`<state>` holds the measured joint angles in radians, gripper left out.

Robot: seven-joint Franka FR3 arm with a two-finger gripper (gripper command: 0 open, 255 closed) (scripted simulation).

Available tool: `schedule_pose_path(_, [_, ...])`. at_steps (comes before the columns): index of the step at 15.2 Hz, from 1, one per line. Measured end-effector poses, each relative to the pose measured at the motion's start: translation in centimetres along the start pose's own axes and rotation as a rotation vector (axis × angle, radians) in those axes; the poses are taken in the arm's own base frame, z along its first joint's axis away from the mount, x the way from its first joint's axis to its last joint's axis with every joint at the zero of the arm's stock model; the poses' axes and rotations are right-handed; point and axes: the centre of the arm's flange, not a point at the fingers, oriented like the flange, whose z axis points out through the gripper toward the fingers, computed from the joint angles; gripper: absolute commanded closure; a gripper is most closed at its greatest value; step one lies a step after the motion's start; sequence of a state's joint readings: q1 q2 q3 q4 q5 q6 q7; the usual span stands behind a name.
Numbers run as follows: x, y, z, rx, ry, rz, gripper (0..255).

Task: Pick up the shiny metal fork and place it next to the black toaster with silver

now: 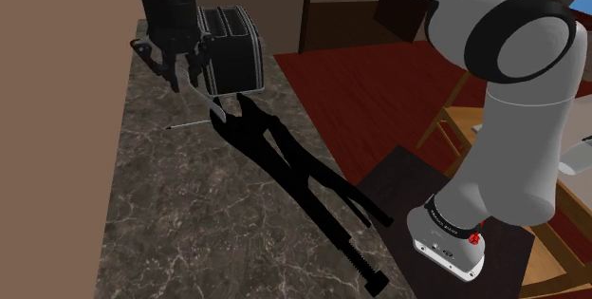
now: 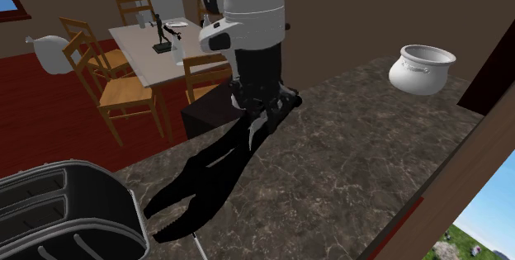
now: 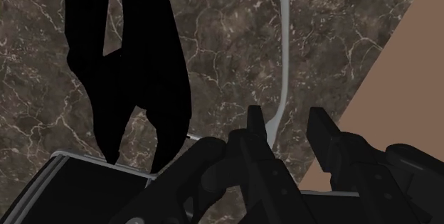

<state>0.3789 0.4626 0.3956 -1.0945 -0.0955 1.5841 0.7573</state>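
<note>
Jaws holding the fork (image 1: 190, 122) in the air near the toaster (image 1: 235, 50): carry the fork to its place beside the toaster.

1. The gripper (image 3: 286, 119) hangs above the countertop (image 1: 180, 221).
2. The fork (image 3: 284, 52) is held in the gripper above the countertop, running out ahead of its fingertips.
3. The toaster (image 1: 234, 50) stands on the countertop just beside the gripper.
4. The wall (image 1: 57, 107) rises on the gripper's opposite side, near it.
5. The pot (image 2: 422, 70) sits on the countertop, well apart from the gripper.
</note>
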Motion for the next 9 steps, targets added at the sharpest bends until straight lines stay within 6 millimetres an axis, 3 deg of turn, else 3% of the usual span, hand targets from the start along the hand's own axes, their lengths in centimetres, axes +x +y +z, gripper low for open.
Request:
schedule_pose_path(4, [0.0, 0.3, -1.6, 0.000, 0.000, 0.000, 255])
schedule_pose_path(9, [1.3, 5.9, -2.3, -0.001, 0.000, 0.000, 255])
